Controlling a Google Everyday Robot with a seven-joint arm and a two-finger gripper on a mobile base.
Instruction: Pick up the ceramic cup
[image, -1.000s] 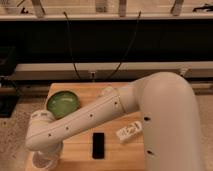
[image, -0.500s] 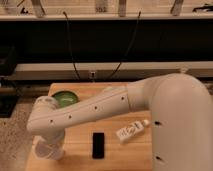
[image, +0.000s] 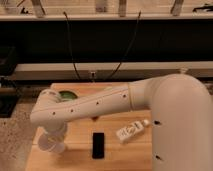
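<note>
The ceramic cup (image: 46, 143) is a small white tapered shape at the front left of the wooden table (image: 125, 155). My gripper (image: 54, 139) hangs straight down from the white arm's wrist (image: 50, 109) and sits on the cup, shut on it, with the cup a little above the table top. The wrist and gripper body hide the cup's top.
A green bowl (image: 67, 94) at the table's back left is mostly hidden behind the arm. A black flat rectangular object (image: 98, 145) lies in the front middle. A small white bottle (image: 131, 131) lies on its side to its right. A dark shelf and cables stand behind the table.
The arm has risen and swung slightly right, covering more of the green bowl. The cup has moved up with the gripper.
</note>
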